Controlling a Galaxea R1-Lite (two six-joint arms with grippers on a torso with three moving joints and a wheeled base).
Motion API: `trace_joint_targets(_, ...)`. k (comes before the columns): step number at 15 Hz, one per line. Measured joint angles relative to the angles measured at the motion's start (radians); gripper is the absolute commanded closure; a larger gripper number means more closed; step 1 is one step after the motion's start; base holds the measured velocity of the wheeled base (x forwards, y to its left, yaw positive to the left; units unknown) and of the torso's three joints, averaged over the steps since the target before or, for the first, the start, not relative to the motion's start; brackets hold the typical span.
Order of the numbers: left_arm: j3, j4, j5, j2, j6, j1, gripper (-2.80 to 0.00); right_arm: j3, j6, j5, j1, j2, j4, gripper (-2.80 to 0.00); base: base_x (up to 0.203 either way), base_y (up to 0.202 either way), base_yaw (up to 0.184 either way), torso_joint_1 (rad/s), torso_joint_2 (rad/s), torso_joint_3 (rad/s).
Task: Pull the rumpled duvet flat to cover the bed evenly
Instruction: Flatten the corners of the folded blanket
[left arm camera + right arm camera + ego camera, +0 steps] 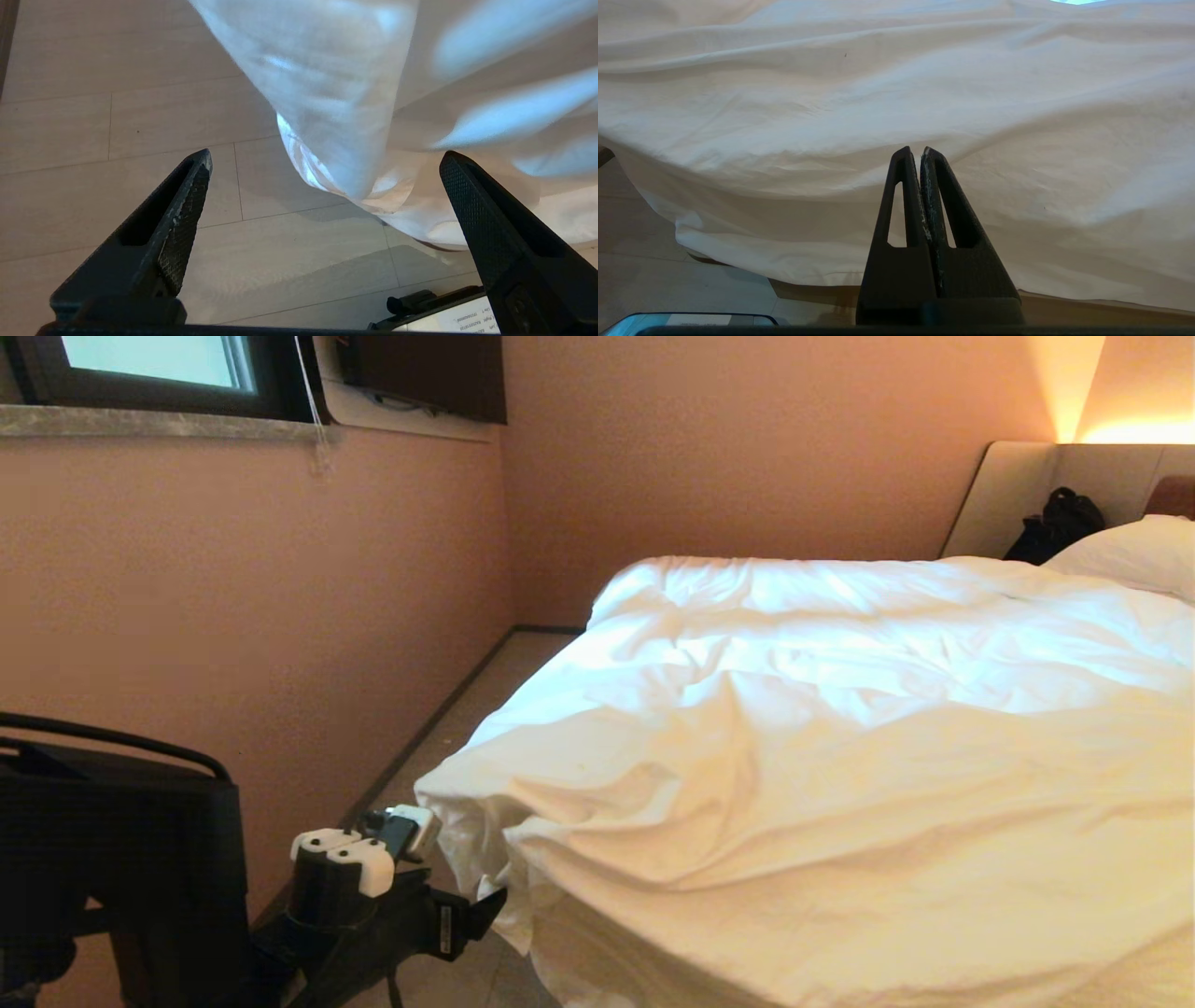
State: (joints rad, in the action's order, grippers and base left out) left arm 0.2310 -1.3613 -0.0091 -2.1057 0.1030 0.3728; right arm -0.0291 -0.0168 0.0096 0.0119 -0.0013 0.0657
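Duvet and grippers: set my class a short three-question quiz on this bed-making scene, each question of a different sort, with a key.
1. True or false: the left gripper is clamped on the duvet.
2. Multiple choice: the right gripper is A) wide open, B) shut with nothing between its fingers, C) shut on a pillow.
3. Fill in: beside the pillow, against the headboard, lies a ____ bag.

Key: 1. False: its fingers stand wide apart, and the hanging duvet corner lies beyond them, over the floor. 2. B. 3. black.
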Motion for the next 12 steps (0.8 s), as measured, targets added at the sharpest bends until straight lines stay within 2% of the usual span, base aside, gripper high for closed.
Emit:
trace_joint_targets(3, 0.005, 0.004, 0.004, -0.003, 0.002, -0.004, -2.80, 0.000, 0.000, -0.001, 0.000, 0.000, 0.000, 0.00, 0.000, 0.000, 0.000, 0.000, 0.00, 0.000)
trace_joint_targets(6, 0.025, 0.016, 0.043, -0.003, 0.001, -0.006, -2.80, 0.000, 0.000, -0.001, 0.000, 0.000, 0.000, 0.00, 0.000, 0.000, 0.000, 0.000, 0.00, 0.000)
trace_joint_targets(12, 0.038, 0.016, 0.046, -0.011, 0.000, -0.004, -2.80, 0.000, 0.000, 0.000, 0.000, 0.000, 0.000, 0.00, 0.000, 0.000, 0.000, 0.000, 0.00, 0.000)
